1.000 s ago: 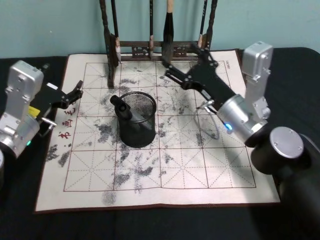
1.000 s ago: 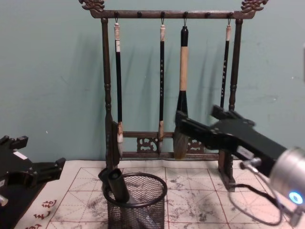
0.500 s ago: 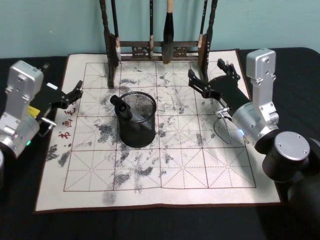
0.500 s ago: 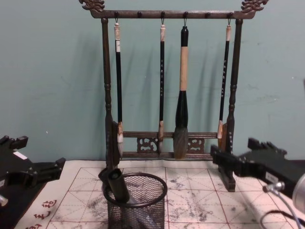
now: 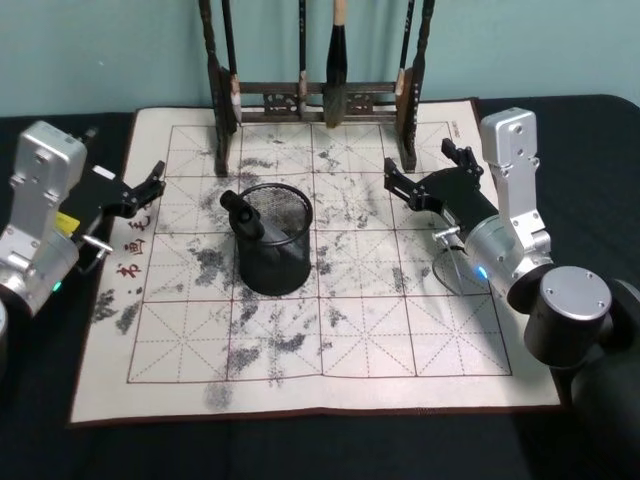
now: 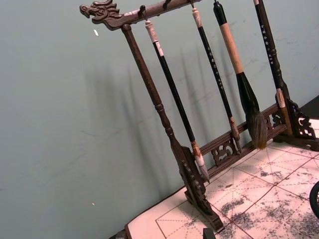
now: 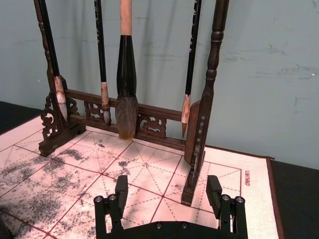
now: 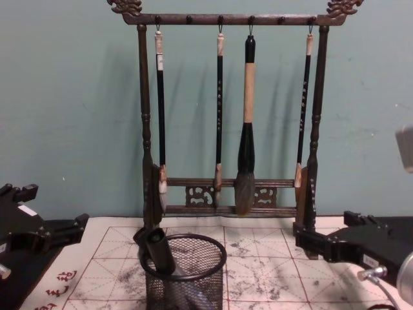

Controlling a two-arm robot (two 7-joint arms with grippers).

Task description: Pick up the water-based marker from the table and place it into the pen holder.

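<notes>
Head view, right gripper [image 5: 424, 175]: fingers spread wide and holding nothing, low over the right side of the practice mat [image 5: 300, 340], pointing toward the brush rack [image 5: 310, 95].
Head view, marker [image 5: 243, 215]: standing tilted in the pen holder [image 5: 275, 240], well to the left of the right claw, cap leaning on the rim.
Head view, left gripper [image 5: 150, 185]: at the mat's left edge, apart from the holder; spread cannot be told.
Right wrist view: both black fingers [image 7: 121, 191] far apart, rack foot just beyond them.
Chest view: marker [image 8: 159, 250] sticking out of the holder [image 8: 184, 274], right gripper [image 8: 322, 245] off to its right, left gripper [image 8: 61, 231] off to its left.
</notes>
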